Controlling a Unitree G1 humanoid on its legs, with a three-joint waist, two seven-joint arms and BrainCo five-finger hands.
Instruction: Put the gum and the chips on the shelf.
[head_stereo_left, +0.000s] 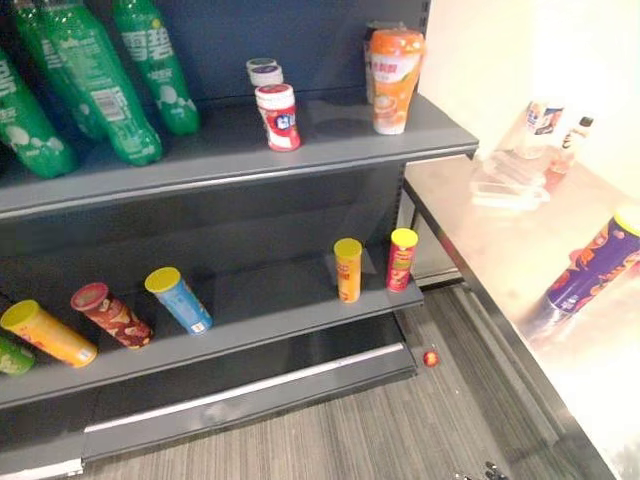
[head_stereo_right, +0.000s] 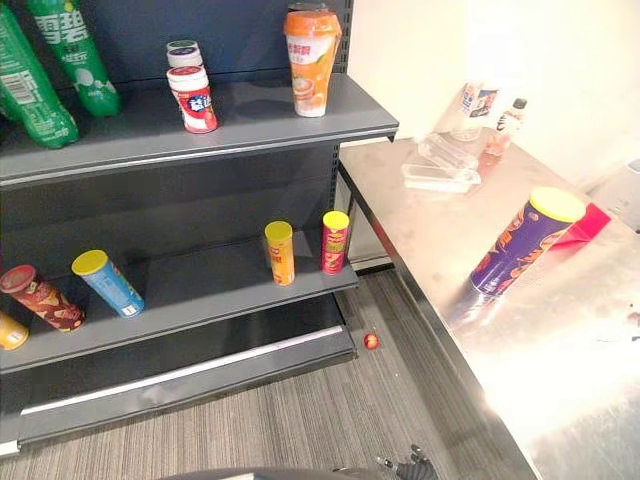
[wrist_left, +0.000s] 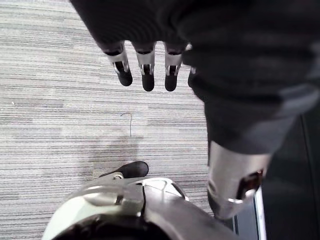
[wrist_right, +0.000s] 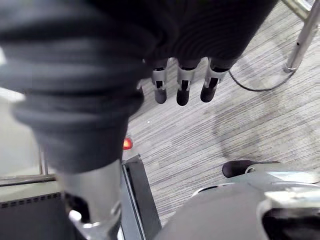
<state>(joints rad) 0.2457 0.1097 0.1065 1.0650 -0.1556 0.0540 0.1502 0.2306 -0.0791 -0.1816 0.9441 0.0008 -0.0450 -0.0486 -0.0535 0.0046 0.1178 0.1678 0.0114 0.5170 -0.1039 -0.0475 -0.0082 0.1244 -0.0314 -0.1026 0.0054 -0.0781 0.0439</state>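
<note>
Dark shelving (head_stereo_left: 200, 150) stood left of a steel table (head_stereo_right: 430, 220), where the chips can (head_stereo_right: 522, 243) waited unshelved, the gum (head_stereo_left: 278, 117) apparently already on the upper shelf, while the left hand (wrist_left: 146, 60) and right hand (wrist_right: 183, 82) hung loose-fingered, empty.

**Shelf and table: items cut off or covered.**
The green bottles (head_stereo_left: 95, 85) on the upper shelf (head_stereo_left: 330, 150) run past the top and left edges; a green can (head_stereo_left: 8, 357) on the lower shelf (head_stereo_left: 280, 300) is cut by the left edge. The left eye view's right edge cuts the purple chips can (head_stereo_left: 595, 268) on the table (head_stereo_left: 470, 220). A rear gum jar (head_stereo_left: 263, 70) stands half hidden behind the red-labelled gum jar (head_stereo_left: 279, 116). A red thing (head_stereo_left: 430, 358) on the floor (head_stereo_left: 350, 430) is too small to identify.
</note>
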